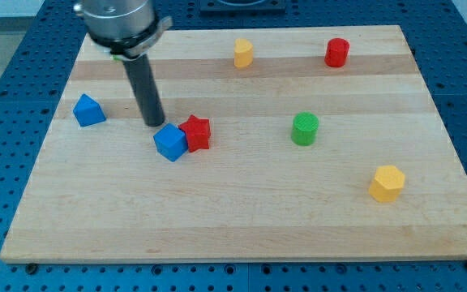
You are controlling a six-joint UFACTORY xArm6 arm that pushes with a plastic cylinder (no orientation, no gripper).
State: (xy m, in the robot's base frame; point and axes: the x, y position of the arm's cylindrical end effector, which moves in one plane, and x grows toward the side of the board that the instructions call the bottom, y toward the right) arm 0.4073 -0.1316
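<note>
My tip (154, 123) rests on the wooden board just up and left of a blue cube (170, 142), close to touching it. Pressed against that cube's right side is a red star-shaped block (195, 132). A blue triangular block (88, 110) lies off to the tip's left. The dark rod rises from the tip to the arm's grey body at the view's top left.
A yellow block (243, 53) and a red cylinder (336, 53) stand near the board's top edge. A green cylinder (305, 129) sits right of centre, and a yellow hexagonal block (387, 182) lies at the lower right. The wooden board (242, 219) lies on a blue perforated surface.
</note>
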